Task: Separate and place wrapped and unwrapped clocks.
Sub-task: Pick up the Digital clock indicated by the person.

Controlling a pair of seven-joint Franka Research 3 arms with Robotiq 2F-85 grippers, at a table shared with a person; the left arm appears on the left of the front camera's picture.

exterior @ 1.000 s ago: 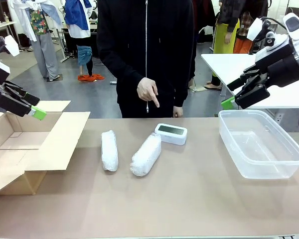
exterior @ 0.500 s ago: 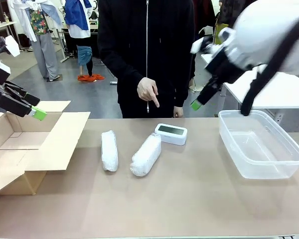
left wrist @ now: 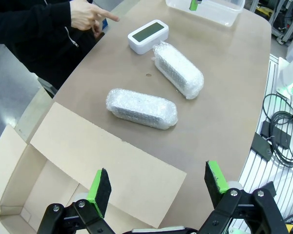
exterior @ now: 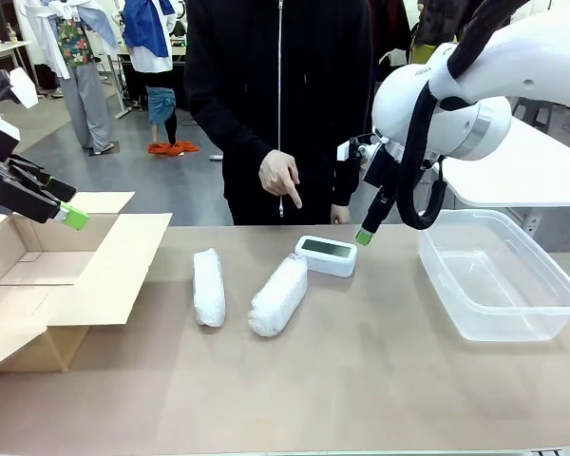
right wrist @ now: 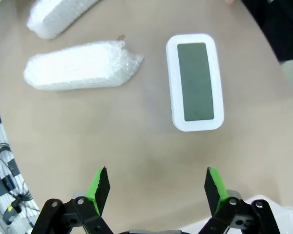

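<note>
The bare white clock (exterior: pixel 326 255) with a dark screen lies flat on the table's far middle, also plain in the right wrist view (right wrist: pixel 194 82). Two bubble-wrap bundles (exterior: pixel 208 286) (exterior: pixel 278 294) lie to its left, seen again from the left wrist (left wrist: pixel 141 108) (left wrist: pixel 178 69). My right gripper (exterior: pixel 365 235) hangs open just above and right of the clock, empty. My left gripper (exterior: pixel 68 215) is open over the cardboard box (exterior: pixel 38 285) at the left. A person's hand (exterior: pixel 282 178) points down at the clock.
A clear plastic tub (exterior: pixel 499 275) stands at the table's right. The open cardboard box's flap (exterior: pixel 109 271) lies flat toward the bundles. The person stands at the far edge behind the clock.
My right arm has swung in from the far right and come down, bringing its gripper from above the tub to just beside the clock. The left arm has not moved.
</note>
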